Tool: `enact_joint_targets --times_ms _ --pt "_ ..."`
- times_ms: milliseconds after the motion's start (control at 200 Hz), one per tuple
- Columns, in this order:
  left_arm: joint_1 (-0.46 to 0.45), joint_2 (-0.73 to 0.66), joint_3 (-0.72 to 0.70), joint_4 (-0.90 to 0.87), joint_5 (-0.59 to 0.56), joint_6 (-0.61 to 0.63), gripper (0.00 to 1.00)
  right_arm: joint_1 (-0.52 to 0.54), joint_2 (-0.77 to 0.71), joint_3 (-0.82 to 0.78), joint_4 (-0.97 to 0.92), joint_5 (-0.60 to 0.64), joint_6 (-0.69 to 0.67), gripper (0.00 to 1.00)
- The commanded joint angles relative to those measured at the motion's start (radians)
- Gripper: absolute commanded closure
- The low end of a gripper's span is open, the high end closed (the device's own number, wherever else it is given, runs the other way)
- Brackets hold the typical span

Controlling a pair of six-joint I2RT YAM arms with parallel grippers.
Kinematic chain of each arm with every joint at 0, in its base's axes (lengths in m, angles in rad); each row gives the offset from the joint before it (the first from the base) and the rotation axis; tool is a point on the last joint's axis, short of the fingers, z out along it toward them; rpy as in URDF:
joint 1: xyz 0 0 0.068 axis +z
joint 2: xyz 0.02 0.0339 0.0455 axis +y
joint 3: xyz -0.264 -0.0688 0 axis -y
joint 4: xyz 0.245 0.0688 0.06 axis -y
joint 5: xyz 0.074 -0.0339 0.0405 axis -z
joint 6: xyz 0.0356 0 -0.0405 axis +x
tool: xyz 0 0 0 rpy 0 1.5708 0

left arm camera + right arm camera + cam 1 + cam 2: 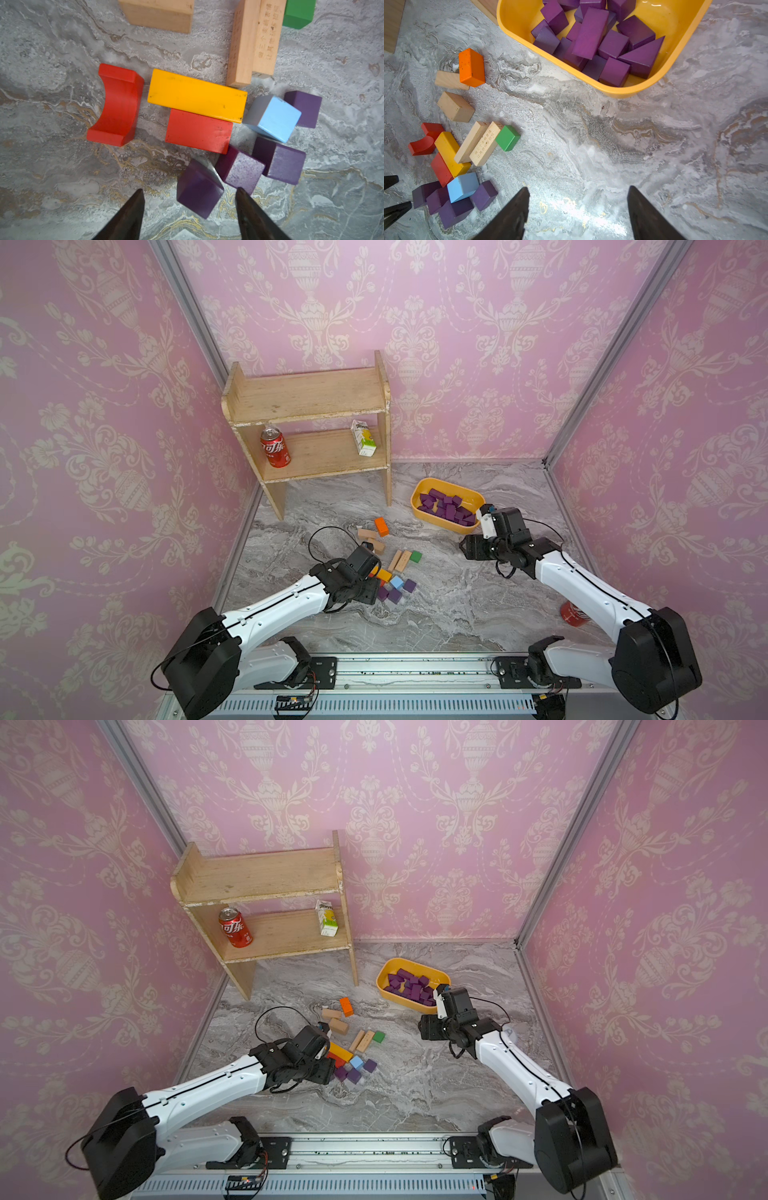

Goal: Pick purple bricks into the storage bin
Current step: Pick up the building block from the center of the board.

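Note:
Several loose purple bricks [280, 164] lie in a clump beside a light-blue cube [272, 118]; both top views show the clump [395, 596] [354, 1075]. My left gripper [190, 189] is open and hangs over the nearest purple cube [199, 193], which sits between the fingers [133, 209] with a gap on each side. The yellow storage bin [415, 499] [618, 92] holds a heap of purple bricks [591, 35]. My right gripper [579, 187] is open and empty, over bare floor near the bin's front corner.
Red [116, 106], yellow [197, 95], orange [380, 526], green [415, 557] and tan blocks [401, 560] lie around the purple clump. A wooden shelf [307, 406] at the back left holds a cola can [275, 448] and a carton [363, 438]. A red can [573, 611] lies under the right arm.

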Motion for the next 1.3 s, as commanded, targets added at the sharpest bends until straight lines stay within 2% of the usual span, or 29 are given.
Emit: enact_joint_targets --times_ms 0,80,245,640,821,1076,1296 --pt "-0.003 0.014 0.000 -0.042 0.016 -0.005 0.30 0.006 -0.028 -0.013 -0.017 0.020 -0.022 0.22" --pt "-0.002 0.023 -0.001 -0.042 0.010 0.002 0.32 0.007 -0.028 -0.011 -0.018 0.027 -0.023 0.21" --pt "-0.003 0.059 0.007 -0.039 0.007 0.028 0.42 0.005 -0.026 -0.010 -0.022 0.033 -0.022 0.19" --pt "-0.004 0.127 0.024 0.005 0.010 0.068 0.49 0.005 -0.028 -0.015 -0.034 0.055 -0.022 0.16" --pt "-0.003 0.157 0.044 -0.005 0.018 0.078 0.50 0.004 -0.026 -0.015 -0.033 0.064 -0.027 0.15" --pt "-0.003 0.128 0.046 -0.026 0.009 0.073 0.50 0.001 -0.006 -0.013 -0.026 0.059 -0.022 0.15" --pt "-0.004 0.124 0.041 -0.049 0.010 0.006 0.50 0.001 -0.009 -0.006 -0.031 0.061 -0.024 0.15"
